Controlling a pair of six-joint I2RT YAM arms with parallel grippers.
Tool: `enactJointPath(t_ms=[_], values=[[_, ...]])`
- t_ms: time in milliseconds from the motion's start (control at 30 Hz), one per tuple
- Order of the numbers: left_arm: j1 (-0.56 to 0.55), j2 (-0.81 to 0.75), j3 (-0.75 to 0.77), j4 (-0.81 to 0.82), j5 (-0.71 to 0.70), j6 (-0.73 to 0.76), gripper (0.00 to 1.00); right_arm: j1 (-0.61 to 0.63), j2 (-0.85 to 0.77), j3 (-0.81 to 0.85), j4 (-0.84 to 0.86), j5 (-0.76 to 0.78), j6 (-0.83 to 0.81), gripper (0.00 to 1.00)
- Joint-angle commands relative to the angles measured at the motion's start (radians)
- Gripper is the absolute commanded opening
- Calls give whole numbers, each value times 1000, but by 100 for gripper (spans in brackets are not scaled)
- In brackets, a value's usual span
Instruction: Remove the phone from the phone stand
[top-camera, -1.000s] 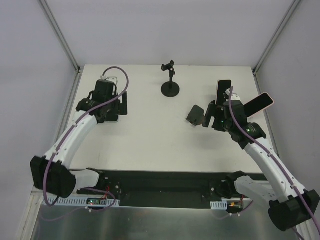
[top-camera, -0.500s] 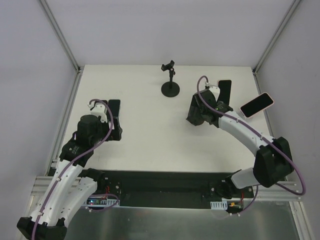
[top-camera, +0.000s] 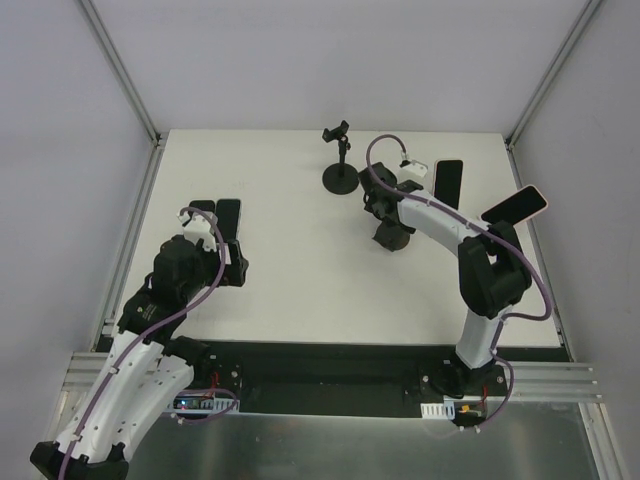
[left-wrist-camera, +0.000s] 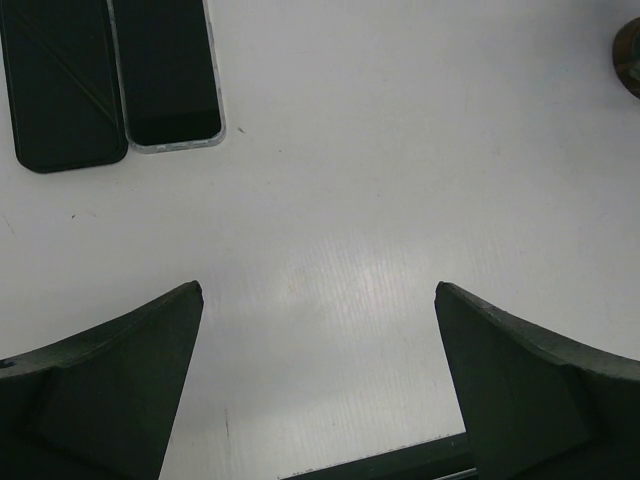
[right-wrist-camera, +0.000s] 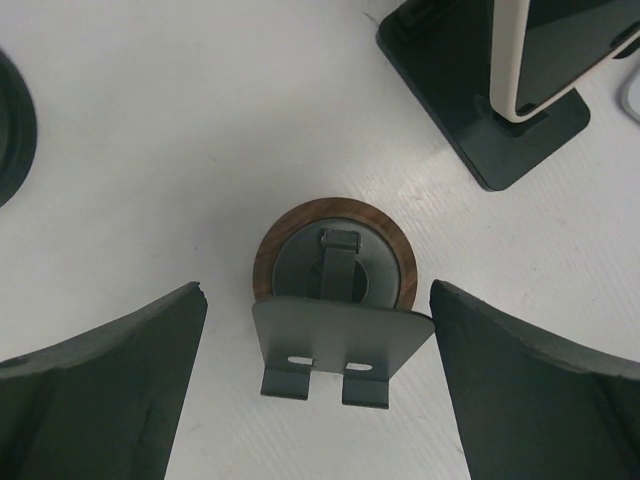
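Observation:
A phone (right-wrist-camera: 545, 45) in a pale case leans on a dark rectangular phone stand (right-wrist-camera: 520, 150) at the upper right of the right wrist view. From above, a pale-cased phone (top-camera: 515, 205) sits raised and tilted at the far right, beside a dark slab (top-camera: 448, 182). My right gripper (right-wrist-camera: 318, 290) is open, its fingers on either side of an empty stand (right-wrist-camera: 335, 340) with a round wooden base, left of that phone (top-camera: 392, 232). My left gripper (left-wrist-camera: 318, 288) is open over bare table, near the front left (top-camera: 230, 265).
Two phones lie flat side by side just beyond my left gripper, a black one (left-wrist-camera: 60, 80) and one with a pale rim (left-wrist-camera: 165, 70). A black pole stand with a clamp (top-camera: 340, 165) rises at the back middle. The table's black front edge (left-wrist-camera: 380, 462) is close.
My left gripper has drawn back toward the near edge, away from the two flat phones. My right arm has swung left, from near the raised phone to over the empty round-based stand.

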Motion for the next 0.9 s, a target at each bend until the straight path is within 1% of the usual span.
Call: enactJointPath(t_ms=[0, 33, 133, 200, 233, 267, 300, 333, 367, 400, 433, 467, 500, 533, 600, 633, 700, 733, 800, 867], values=[[-21, -25, -6, 46, -32, 1, 99, 6, 86, 118, -161, 108, 150, 96], [-26, -26, -7, 47, -31, 1, 99, 6, 98, 129, -181, 119, 185, 97], [-34, -32, -9, 50, -35, 1, 99, 6, 126, 143, -231, 125, 223, 99], [-43, -32, -9, 50, -40, 4, 99, 9, 124, 138, -227, 125, 221, 93], [-46, -32, -10, 52, -40, 4, 99, 10, 123, 137, -222, 128, 211, 87], [-51, -32, -10, 52, -40, 4, 99, 12, 121, 140, -215, 128, 198, 84], [-51, -31, -10, 52, -40, 4, 99, 15, 114, 140, -183, 126, 155, 80], [-52, -29, -10, 52, -40, 5, 99, 14, 109, 137, -157, 117, 124, 74], [-51, -29, -10, 53, -40, 5, 99, 14, 108, 137, -123, 111, 78, 69], [-52, -28, -10, 53, -43, 7, 99, 15, 105, 140, -54, 110, -9, 65], [-52, -23, -10, 53, -44, 8, 99, 12, 106, 141, -13, 104, -69, 54], [-51, -18, -9, 53, -48, 10, 99, 10, 108, 143, 29, 96, -124, 50], [-51, -14, -9, 53, -55, 11, 99, 1, 112, 146, 117, 81, -178, 46], [-49, -3, -7, 53, -58, 13, 99, -8, 118, 150, 159, 26, -285, 40], [-46, 9, -6, 52, -69, 22, 99, -45, 138, 167, 271, -39, -374, 36], [-45, 18, -4, 52, -81, 24, 99, -57, 149, 176, 296, -94, -440, 31], [-43, 20, -4, 50, -94, 25, 99, -97, 189, 227, 356, -146, -509, 26], [-41, 11, -9, 50, -103, 27, 99, -109, 203, 247, 368, -188, -572, 25], [-40, -1, -12, 52, -107, 31, 99, -141, 253, 322, 387, -228, -635, 24], [-41, -20, -18, 55, -117, 37, 99, -161, 288, 379, 391, -329, -704, 24]])
